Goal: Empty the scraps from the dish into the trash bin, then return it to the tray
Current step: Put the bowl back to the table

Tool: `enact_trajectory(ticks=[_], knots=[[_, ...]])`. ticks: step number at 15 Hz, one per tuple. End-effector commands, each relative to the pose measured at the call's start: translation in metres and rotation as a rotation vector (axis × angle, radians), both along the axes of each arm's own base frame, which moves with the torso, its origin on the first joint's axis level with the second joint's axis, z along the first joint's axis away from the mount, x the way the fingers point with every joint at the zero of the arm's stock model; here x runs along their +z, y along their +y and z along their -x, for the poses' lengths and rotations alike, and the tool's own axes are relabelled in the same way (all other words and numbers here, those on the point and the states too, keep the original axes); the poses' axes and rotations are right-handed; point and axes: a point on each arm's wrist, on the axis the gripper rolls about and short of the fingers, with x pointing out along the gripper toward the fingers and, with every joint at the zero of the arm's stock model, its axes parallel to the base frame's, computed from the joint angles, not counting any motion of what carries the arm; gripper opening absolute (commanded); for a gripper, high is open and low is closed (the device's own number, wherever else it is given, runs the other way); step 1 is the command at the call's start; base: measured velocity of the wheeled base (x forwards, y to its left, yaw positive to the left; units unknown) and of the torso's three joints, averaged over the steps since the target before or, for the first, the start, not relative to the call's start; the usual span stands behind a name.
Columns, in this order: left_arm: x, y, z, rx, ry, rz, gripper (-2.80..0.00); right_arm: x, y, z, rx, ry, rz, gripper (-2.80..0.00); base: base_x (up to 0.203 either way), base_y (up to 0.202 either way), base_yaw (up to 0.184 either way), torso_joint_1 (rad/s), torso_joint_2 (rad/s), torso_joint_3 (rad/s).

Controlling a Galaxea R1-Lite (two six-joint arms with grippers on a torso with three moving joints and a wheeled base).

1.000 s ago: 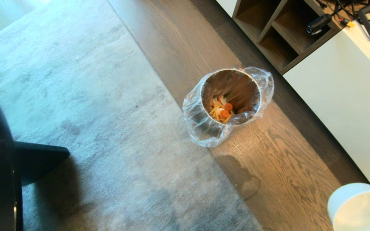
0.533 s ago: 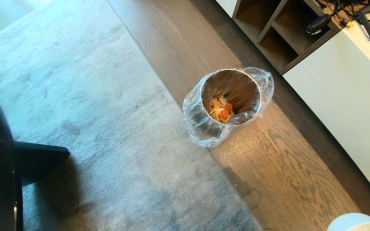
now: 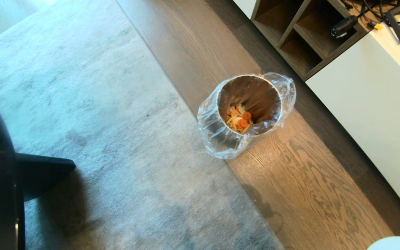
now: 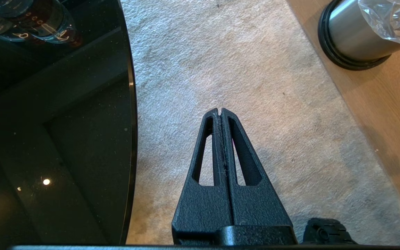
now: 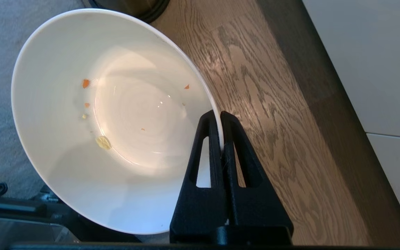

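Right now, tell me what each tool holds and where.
The right tool pinches the white dish by its rim. The left tool is shut on nothing.

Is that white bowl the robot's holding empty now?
Nearly empty: the glossy white round bowl holds only a few tiny orange and pale crumbs.

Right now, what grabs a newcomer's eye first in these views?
The steel trash bin with its clear liner stands on the wood floor at the carpet's edge, orange and yellow scraps at its bottom. In the right wrist view, the right gripper has its jaws clamped on the rim of the white bowl, nearly empty but for a few crumbs. The left gripper hangs shut over the carpet beside a black glass table.
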Motion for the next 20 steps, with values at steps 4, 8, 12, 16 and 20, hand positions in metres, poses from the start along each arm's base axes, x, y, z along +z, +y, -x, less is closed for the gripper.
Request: enact_trajectory(ticks=[4, 8, 12, 16, 20], knots=[[0.0001, 0.0, 0.0, 0.001, -0.001, 0.001, -2.8, -0.0009, -0.0001, 0.0029, 0.0, -0.042, -0.008, -2.8, 0.0, 0.0, 0.0, 0.0, 0.0, 0.0], [0.0001, 0.0, 0.0, 0.001, -0.001, 0.001, -2.8, -0.0009, -0.0001, 0.0029, 0.0, -0.042, -0.008, -2.8, 0.0, 0.0, 0.0, 0.0, 0.0, 0.0], [0.0001, 0.0, 0.0, 0.001, -0.001, 0.001, -2.8, -0.0009, -0.0001, 0.0029, 0.0, -0.042, -0.008, -2.8, 0.0, 0.0, 0.0, 0.0, 0.0, 0.0], [0.0001, 0.0, 0.0, 0.001, -0.001, 0.001, -2.8, -0.0009, -0.0001, 0.0029, 0.0, -0.042, -0.008, -2.8, 0.0, 0.0, 0.0, 0.0, 0.0, 0.0], [0.0001, 0.0, 0.0, 0.001, -0.001, 0.001, -2.8, -0.0009, -0.0001, 0.0029, 0.0, -0.042, -0.008, -2.8, 0.0, 0.0, 0.0, 0.0, 0.0, 0.0]])
